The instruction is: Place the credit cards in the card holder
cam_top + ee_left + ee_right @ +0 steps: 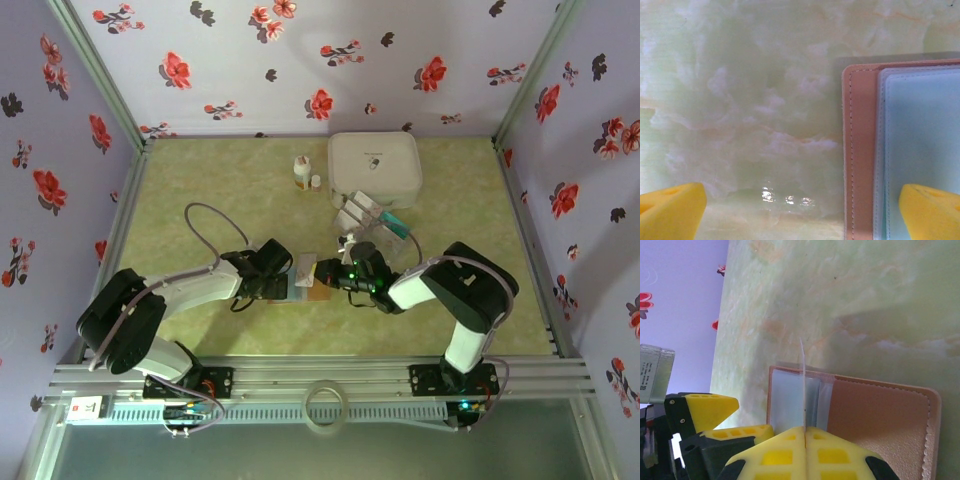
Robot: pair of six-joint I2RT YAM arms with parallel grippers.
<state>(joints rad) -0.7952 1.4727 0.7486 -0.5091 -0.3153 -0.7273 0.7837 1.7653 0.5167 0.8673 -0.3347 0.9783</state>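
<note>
Your right gripper (804, 432) is clamped on a credit card (803, 385), edge-on; slide it straight toward nine o'clock into the card holder (875, 415), whose edge your left gripper (801, 207) straddles, jaws apart.

Lilac walls (330, 25) printed with red and dark flowers, pale green marbled tabletop (210, 180), silver metal rails (320, 372) along near edge, soft even light

One white box (374, 168). Two small white bottles (300, 172) stand just left of the box. A loose heap of credit cards (365, 213) lies at its near edge, too overlapped to count. Well nearer than the box are one card holder (880, 410) and one further credit card (802, 385).
</note>
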